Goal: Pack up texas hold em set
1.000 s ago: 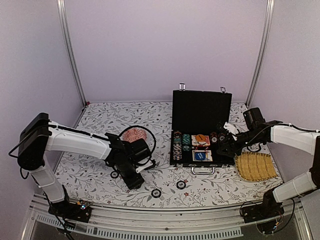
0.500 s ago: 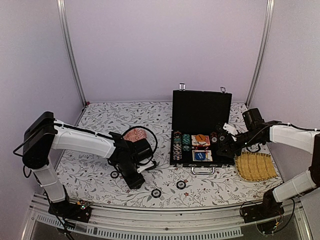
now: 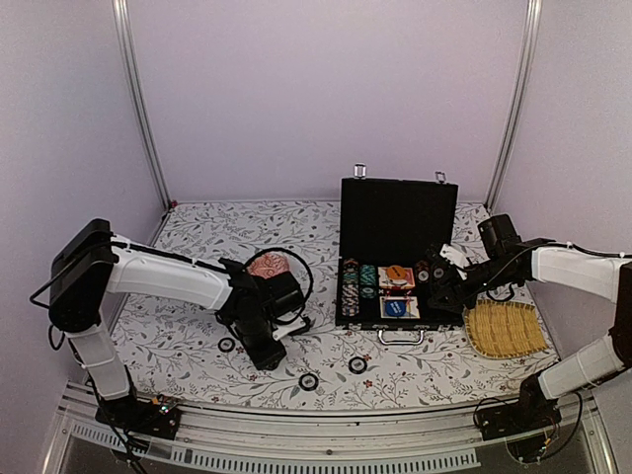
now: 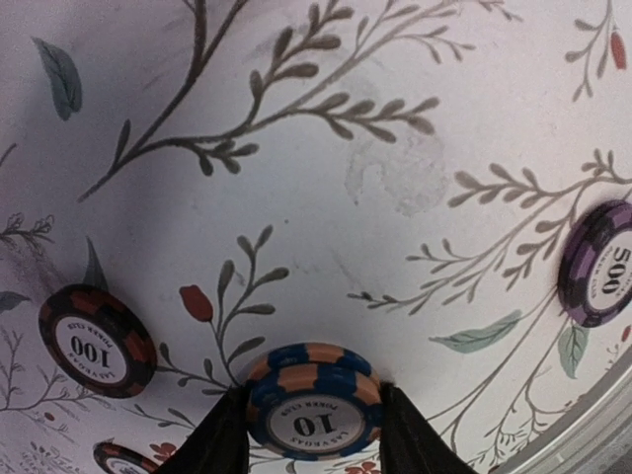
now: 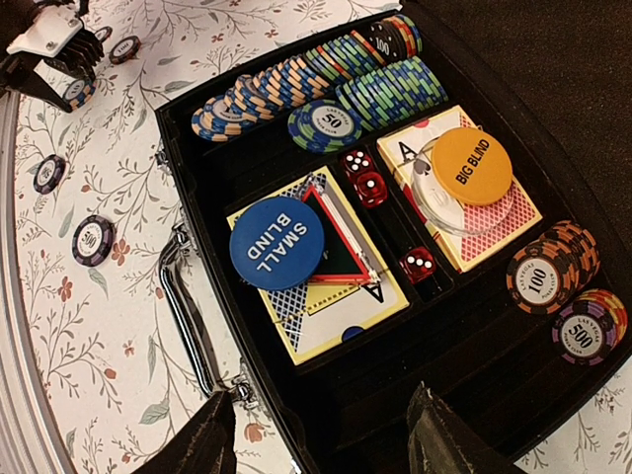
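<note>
**Left claw (image 4: 314,415) pinched the 10 chip (image 4: 314,403) flat on the tabletop (image 4: 326,148); briefcase (image 3: 395,212) lay open, well off to its right.**

Chip was round, so no axis to match; fingers (image 4: 223,444) sat on opposite rims. The case's left wall stood between claw and chip rows (image 5: 296,84), so I'd expect a lift before crossing. Loose 100 chip (image 4: 97,341) and 500 chip (image 4: 597,262) lay near, apart. Right claw (image 5: 326,444) hung spread and empty over the case's right side.

Orange disc (image 5: 471,166): BIG BLIND. Blue disc (image 5: 276,243): SMALL BLIND. Chip (image 4: 314,397): 10.
</note>
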{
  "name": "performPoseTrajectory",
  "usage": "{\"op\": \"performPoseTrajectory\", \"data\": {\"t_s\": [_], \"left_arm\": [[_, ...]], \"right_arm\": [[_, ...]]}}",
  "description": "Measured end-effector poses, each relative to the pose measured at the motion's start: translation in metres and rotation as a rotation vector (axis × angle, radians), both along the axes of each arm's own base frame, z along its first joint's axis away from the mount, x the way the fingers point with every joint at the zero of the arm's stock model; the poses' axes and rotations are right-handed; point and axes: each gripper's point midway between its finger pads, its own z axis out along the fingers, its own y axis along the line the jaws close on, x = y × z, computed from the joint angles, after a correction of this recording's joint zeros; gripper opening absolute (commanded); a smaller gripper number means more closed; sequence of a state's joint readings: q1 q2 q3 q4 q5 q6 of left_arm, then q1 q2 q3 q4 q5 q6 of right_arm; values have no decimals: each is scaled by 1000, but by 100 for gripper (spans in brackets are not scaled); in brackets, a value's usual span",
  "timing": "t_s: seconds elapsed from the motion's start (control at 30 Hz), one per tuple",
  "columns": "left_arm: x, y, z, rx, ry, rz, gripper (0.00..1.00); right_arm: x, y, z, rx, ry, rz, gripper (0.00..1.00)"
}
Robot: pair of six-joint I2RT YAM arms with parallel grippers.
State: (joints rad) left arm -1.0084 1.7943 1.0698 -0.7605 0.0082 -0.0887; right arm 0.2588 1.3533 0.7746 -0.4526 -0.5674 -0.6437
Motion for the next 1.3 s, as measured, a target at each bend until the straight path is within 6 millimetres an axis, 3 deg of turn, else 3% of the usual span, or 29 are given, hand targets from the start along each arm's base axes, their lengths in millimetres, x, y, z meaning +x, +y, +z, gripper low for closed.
{"op": "performPoseTrajectory", "data": {"t_s": [0.27, 0.43, 0.63, 1.0, 1.13, 1.3], "left_arm": [[6, -12, 0, -13, -1, -14, 47], [8, -15, 0, -20, -4, -18, 39], [8, -16, 0, -25, -1, -24, 51], [7, -15, 0, -26, 0, -21, 44], [7, -14, 0, -25, -3, -20, 51], [6, -13, 0, -23, -1, -18, 52]], "right_arm": [[-1, 0, -2, -3, 10, 0, 60], [-1, 0, -4, -4, 14, 0, 60], [-1, 0, -5, -5, 19, 0, 60], [-3, -1, -9, -10, 35, 1, 60], [-3, -1, -10, -11, 40, 1, 60], [-3, -1, -12, -13, 47, 2, 60]]}}
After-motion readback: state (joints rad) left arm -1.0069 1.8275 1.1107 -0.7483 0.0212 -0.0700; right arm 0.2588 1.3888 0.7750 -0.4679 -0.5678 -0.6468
